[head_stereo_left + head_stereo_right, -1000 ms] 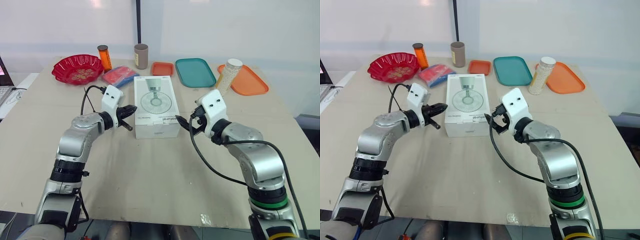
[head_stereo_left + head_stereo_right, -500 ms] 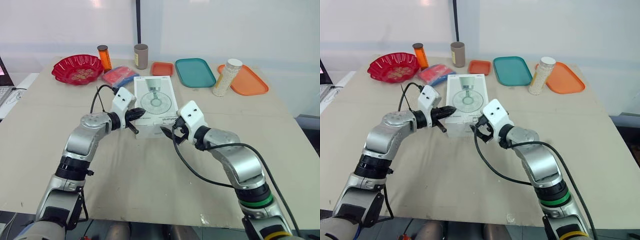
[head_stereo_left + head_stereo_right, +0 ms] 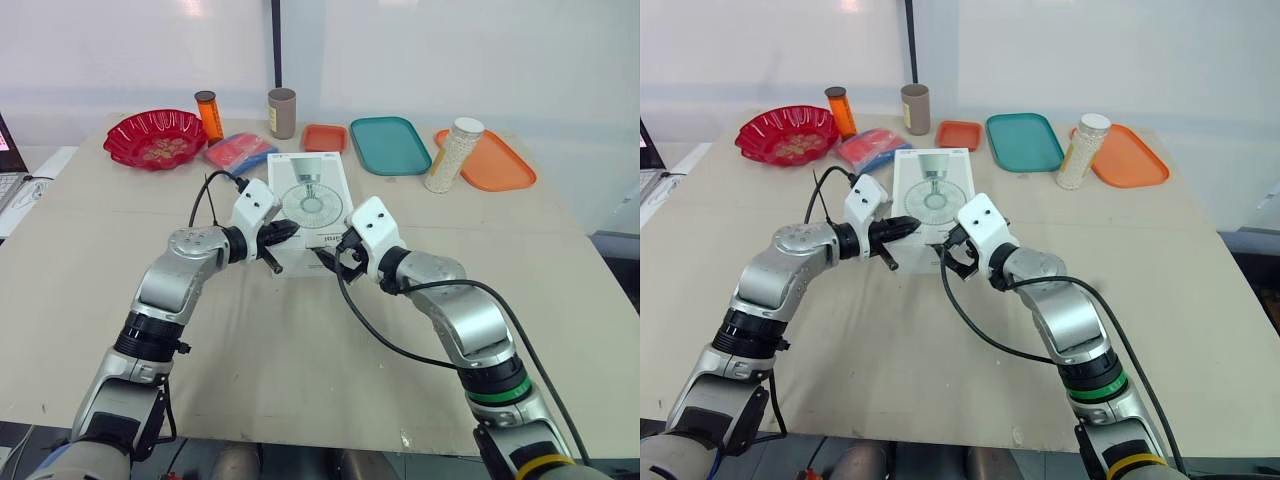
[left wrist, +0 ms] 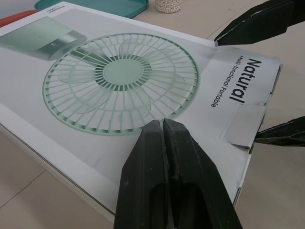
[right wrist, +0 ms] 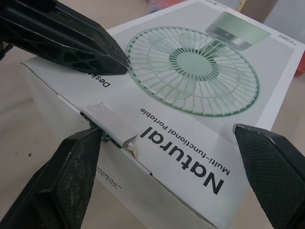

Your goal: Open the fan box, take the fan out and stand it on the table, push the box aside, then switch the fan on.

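The white fan box, printed with a green fan, lies flat at the table's centre. My left gripper is shut, its tips resting on the box top near the front left corner. My right gripper is open at the box's near end. Its two fingers straddle that end, one beside the tuck flap, which stands slightly proud of the edge. The left wrist view shows the right gripper's fingertips on either side of that same flap.
Along the back stand a red bowl, an orange bottle, a brown cup, a red and blue packet, a small orange tray, a teal tray and an orange tray with a jar.
Both grippers have closed in on the box's near end. The left one came from the box's left side onto its top; the right one swung from the right side to the front flap.
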{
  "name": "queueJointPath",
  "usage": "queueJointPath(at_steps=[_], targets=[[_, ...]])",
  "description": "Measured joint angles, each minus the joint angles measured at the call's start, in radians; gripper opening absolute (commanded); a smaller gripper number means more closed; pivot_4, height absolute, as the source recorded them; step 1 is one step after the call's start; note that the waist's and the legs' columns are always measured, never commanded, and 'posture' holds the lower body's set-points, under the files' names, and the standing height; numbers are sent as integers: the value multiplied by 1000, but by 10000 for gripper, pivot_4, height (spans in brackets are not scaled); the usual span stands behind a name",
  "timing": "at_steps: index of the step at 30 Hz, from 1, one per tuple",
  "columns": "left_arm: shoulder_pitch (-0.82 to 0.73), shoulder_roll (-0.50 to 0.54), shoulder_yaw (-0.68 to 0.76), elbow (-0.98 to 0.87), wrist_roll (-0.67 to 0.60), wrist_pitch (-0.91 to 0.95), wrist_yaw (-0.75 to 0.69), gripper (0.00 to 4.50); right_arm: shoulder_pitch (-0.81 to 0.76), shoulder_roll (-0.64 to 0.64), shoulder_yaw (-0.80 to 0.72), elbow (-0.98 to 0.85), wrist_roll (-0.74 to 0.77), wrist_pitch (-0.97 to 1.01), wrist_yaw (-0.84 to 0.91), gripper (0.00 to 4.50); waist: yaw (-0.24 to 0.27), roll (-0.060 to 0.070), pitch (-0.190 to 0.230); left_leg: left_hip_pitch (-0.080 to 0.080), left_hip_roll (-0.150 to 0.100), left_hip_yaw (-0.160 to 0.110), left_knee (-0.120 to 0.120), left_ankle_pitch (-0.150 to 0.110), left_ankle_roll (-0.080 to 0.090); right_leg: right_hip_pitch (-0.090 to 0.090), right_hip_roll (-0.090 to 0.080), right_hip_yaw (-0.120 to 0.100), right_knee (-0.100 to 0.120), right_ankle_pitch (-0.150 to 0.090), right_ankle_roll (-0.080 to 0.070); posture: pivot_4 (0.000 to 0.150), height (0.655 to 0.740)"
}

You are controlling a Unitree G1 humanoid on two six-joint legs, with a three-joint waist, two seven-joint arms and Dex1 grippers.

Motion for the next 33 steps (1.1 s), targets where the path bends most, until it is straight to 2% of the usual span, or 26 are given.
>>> queueJointPath(at_steps=[33], targets=[[25, -25, -18, -8, 6, -44, -15, 1594, -88, -8, -47, 17, 10, 17, 6, 45000, 0, 0, 0, 0, 0, 0, 0, 0, 0, 0, 0, -1, 0, 0, 0, 1500, 7400]])
